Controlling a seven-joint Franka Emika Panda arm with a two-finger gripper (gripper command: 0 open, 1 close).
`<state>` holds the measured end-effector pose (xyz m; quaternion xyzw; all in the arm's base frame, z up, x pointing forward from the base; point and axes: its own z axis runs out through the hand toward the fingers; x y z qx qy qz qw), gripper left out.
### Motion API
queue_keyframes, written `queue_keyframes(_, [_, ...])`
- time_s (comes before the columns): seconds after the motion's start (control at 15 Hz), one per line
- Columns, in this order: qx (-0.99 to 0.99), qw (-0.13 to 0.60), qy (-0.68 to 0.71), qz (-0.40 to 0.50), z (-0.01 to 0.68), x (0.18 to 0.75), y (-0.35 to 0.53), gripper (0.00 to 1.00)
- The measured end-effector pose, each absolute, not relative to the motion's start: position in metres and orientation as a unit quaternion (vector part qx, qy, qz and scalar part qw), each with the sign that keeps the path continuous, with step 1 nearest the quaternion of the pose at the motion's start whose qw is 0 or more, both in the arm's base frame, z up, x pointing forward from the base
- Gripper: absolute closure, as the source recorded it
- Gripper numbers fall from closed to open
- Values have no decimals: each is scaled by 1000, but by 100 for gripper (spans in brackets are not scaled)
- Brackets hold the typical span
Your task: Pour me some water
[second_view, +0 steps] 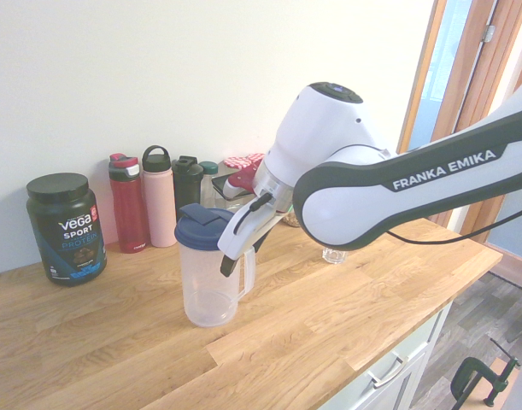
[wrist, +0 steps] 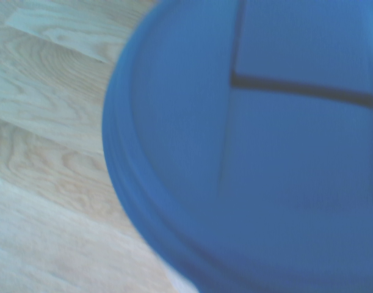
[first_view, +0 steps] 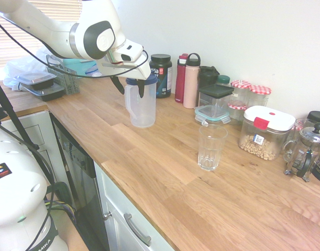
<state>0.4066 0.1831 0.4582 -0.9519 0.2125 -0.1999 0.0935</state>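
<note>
Nearest our first exterior camera runs the bare front of the wooden countertop (first_view: pixel 165 193), and a little further in we find the empty, ribbed drinking glass (first_view: pixel 211 147) standing upright by itself. Beyond it, well apart along the counter, we see the clear plastic pitcher (first_view: pixel 141 103) with its dark blue lid (second_view: pixel 204 227); it stands upright with its handle turned toward the arm. Our gripper (first_view: pixel 130 86) hangs just beside that lid, tilted downward, fingers spread wide and clamped on nothing. From the wrist camera we make out only the blurred blue lid (wrist: pixel 259 159) over wood grain. Behind the glass we count a small teal-lidded box (first_view: pixel 211 115), a white-lidded container of nuts (first_view: pixel 265 132) and a French press (first_view: pixel 305 149). Against the wall stand a black protein tub (first_view: pixel 161 75), a red bottle (first_view: pixel 180 78) and a pink bottle (first_view: pixel 191 81).
</note>
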Motion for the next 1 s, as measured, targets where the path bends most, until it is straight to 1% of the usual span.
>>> queue_keyframes(1.0, [-953,94,214,-194,448,414,186,100])
